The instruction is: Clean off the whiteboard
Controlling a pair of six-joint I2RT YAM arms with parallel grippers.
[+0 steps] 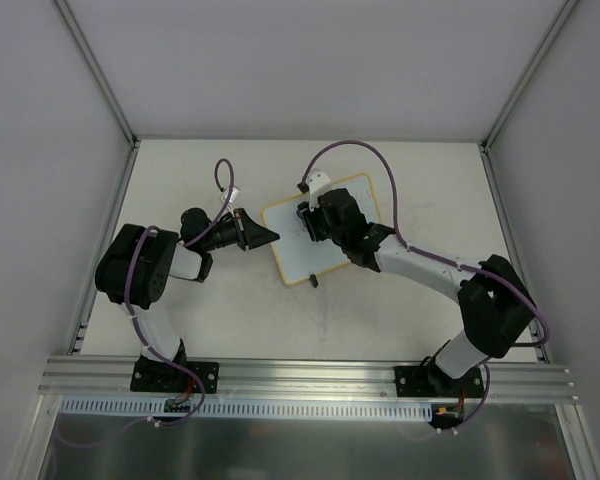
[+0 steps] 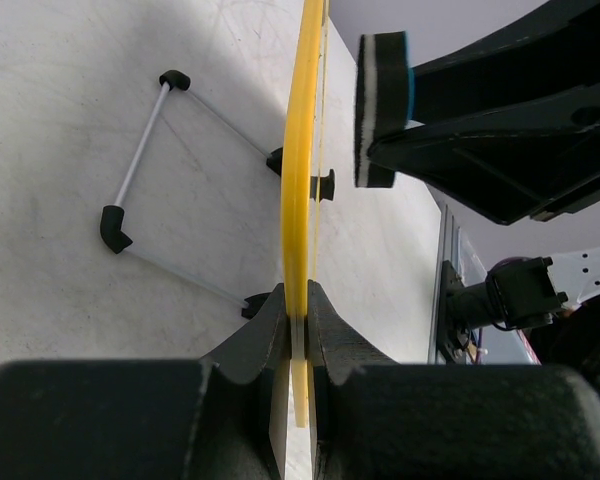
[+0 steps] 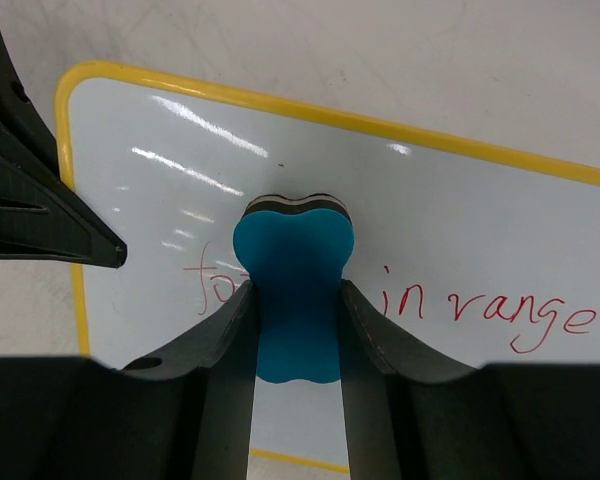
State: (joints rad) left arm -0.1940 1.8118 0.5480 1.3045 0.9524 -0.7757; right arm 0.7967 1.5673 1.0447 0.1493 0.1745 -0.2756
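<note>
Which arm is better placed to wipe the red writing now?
Right. The right gripper holds the eraser over the writing on the whiteboard; the left gripper is shut on its frame, steadying it.

Glossy white whiteboard (image 3: 460,230) face with glare streaks; its frame is smooth yellow, plastic-looking. Between the right gripper (image 3: 295,292) fingers (image 3: 220,370), the eraser (image 3: 293,265) is matt blue, foam-like, with a dark felt-like layer. Right gripper and left gripper (image 2: 298,300) are matt black plastic. The table (image 2: 70,330) beside the left gripper is matt, speckled off-white.

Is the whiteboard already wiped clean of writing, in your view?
No, red writing shows on the whiteboard on both sides of the blue eraser.
</note>
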